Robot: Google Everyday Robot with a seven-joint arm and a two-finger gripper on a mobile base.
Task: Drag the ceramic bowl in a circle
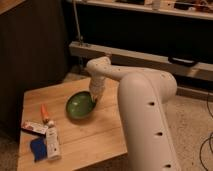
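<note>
The green ceramic bowl [80, 106] sits on the wooden table [95, 135], near its middle, with a darker rim. My gripper [94, 98] reaches down from the white arm [142, 110] and meets the bowl's right rim. The arm's wrist doesn't hide the gripper from this view.
At the table's left front lie an orange marker [45, 113], a red-and-white packet [34, 128], a white tube [52, 142] and a blue item [38, 149]. A dark cabinet [30, 55] stands at the left. A low shelf rail [150, 59] runs behind.
</note>
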